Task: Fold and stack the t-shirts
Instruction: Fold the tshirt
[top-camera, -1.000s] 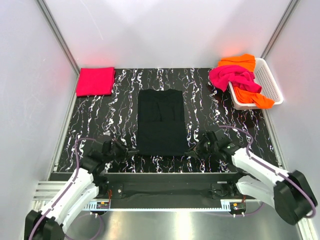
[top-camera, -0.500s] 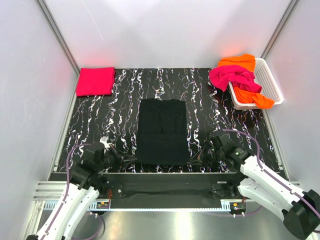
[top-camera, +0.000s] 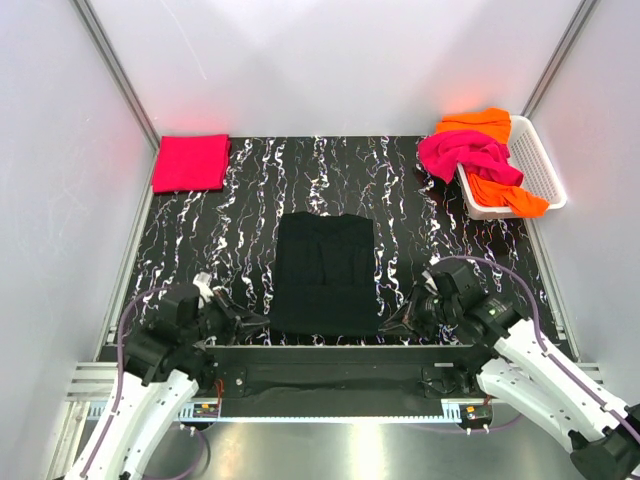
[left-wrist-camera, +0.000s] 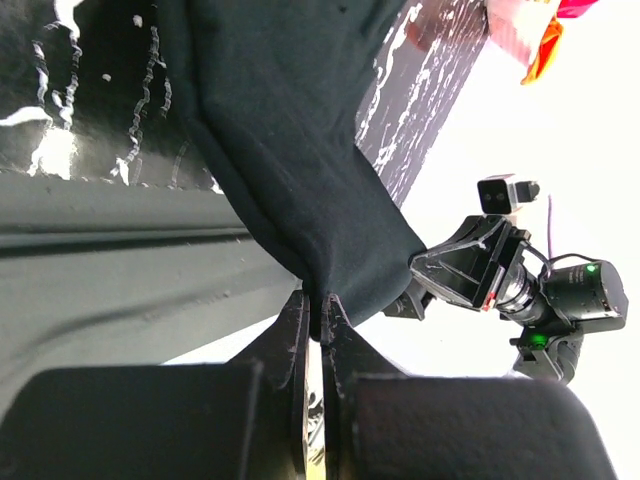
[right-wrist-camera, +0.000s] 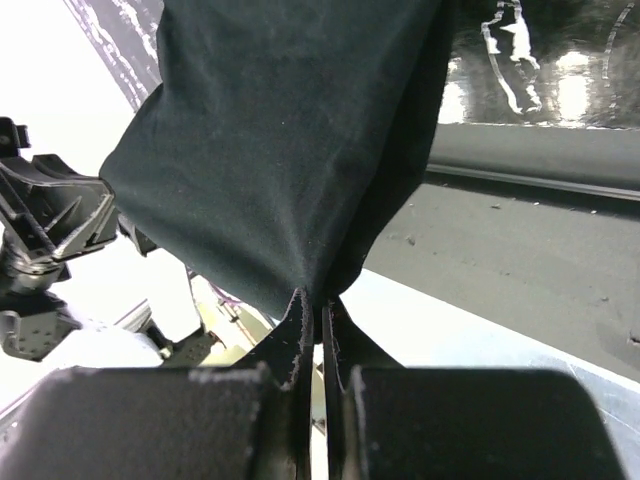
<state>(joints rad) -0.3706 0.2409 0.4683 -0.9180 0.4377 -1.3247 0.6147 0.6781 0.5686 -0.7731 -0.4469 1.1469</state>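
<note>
Black t-shirt (top-camera: 325, 272) lies as a narrow folded panel on the table (top-camera: 420, 230), ahead of and between both grippers. Left gripper (left-wrist-camera: 318, 310) clamped on its near-left corner; right gripper (right-wrist-camera: 318, 300) clamped on the near-right corner, cloth bunched at each tip. Step in hand, as judged: fold near hem over to far edge. Raise both corners level, equal tension, carry forward together, lay hem square on far edge before releasing.
</note>
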